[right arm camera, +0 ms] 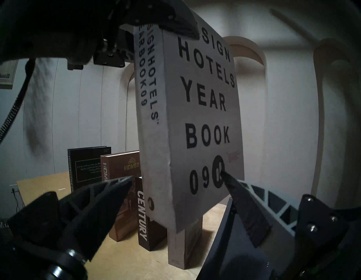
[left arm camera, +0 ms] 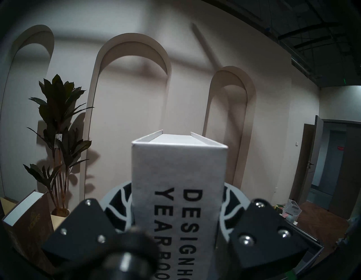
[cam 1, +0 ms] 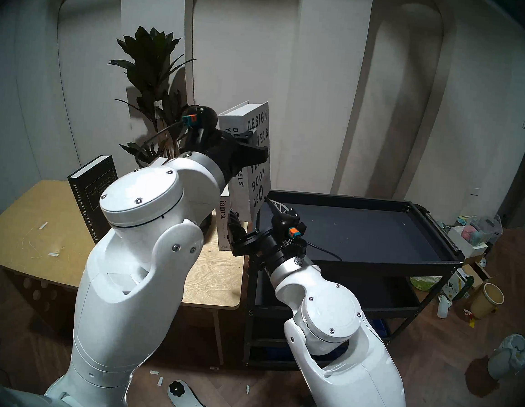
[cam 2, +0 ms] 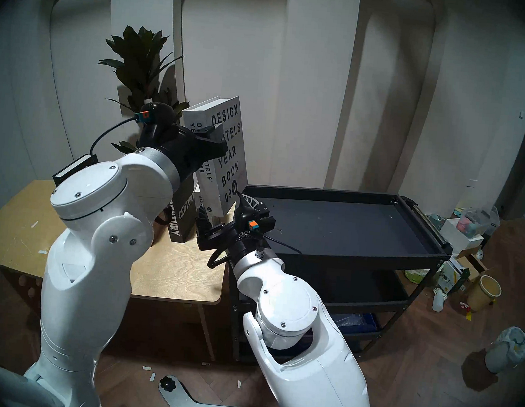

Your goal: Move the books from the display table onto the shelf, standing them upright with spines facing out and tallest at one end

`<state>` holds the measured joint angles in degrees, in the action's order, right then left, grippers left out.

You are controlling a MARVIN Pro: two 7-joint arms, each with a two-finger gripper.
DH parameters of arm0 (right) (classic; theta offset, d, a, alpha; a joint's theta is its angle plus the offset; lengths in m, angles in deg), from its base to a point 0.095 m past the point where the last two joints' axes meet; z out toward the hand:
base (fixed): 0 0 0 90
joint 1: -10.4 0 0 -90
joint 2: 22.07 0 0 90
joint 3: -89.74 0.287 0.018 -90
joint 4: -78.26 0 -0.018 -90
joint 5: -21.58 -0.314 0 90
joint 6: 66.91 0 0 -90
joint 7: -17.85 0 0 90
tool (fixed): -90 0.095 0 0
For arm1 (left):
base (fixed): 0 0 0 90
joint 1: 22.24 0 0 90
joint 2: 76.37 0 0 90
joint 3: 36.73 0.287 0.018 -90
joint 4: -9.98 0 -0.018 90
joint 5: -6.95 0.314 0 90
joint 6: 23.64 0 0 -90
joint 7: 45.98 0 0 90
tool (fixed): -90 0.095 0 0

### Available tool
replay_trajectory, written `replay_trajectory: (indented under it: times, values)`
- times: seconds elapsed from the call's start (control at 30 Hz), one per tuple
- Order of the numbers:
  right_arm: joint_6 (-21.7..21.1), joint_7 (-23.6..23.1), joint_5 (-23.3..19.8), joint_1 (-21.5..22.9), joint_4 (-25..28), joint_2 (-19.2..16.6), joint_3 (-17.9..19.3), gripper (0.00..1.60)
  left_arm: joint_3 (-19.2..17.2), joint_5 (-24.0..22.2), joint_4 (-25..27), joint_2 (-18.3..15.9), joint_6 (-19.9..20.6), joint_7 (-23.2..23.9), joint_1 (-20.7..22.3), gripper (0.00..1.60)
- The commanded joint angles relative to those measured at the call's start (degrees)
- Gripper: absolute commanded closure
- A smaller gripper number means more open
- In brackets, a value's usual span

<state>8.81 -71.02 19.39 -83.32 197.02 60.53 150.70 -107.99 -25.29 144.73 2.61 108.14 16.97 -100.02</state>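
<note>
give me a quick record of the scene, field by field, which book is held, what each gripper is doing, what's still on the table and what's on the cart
held book: white Design Hotels Yearbook, upright, in the air between table and cart
left gripper: shut on the yearbook near its top
right gripper: open, its fingers either side of the yearbook's lower end
table: black Crime and Punishment, brown HOMES, black CENTURY, grey ianra, all standing
cart: top tray holds no books
</note>
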Motion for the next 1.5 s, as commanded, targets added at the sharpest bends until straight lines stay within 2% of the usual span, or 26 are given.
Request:
replay_trajectory:
  times: [0.0, 0.4, 0.9, 1.33, 1.37, 1.4, 1.43, 1.47]
  values:
    - [1.85, -0.72, 0.59, 3.97, -0.39, 1.06, -0.13, 0.00, 0.83, -1.56, 2.44, 1.90, 1.08, -0.82, -1.56, 1.60]
    - [2.33, -0.49, 1.59, 4.11, -0.77, 1.22, -0.57, 0.00, 1.21, -3.24, 1.60, 2.38, 1.14, -1.15, -1.68, 1.60]
    - [2.35, -0.30, 1.88, 6.56, -2.73, 2.64, -0.43, 0.00, -0.73, -5.72, 3.52, 3.61, 0.75, -1.55, -3.50, 1.60]
    - [2.18, -0.19, 1.51, 8.55, -4.25, 3.72, -0.29, 0.00, -0.83, -7.42, 5.25, 4.53, 1.21, -1.88, -4.59, 1.60]
    - [2.20, -0.19, 1.42, 8.75, -4.35, 3.82, -0.32, 0.56, -0.76, -7.61, 5.25, 4.69, 1.15, -1.91, -4.77, 1.60]
    - [2.36, -0.23, 1.35, 8.79, -4.44, 3.73, -0.27, 0.86, -0.77, -7.74, 5.25, 4.74, 1.04, -1.83, -4.71, 1.60]
    - [2.35, -0.22, 1.32, 9.01, -4.49, 3.88, -0.41, 1.60, -0.57, -7.84, 5.25, 4.86, 1.06, -1.91, -4.82, 1.60]
    - [2.38, -0.20, 1.28, 8.93, -4.56, 3.82, -0.39, 1.60, -0.64, -7.97, 5.25, 4.97, 1.04, -1.93, -4.80, 1.60]
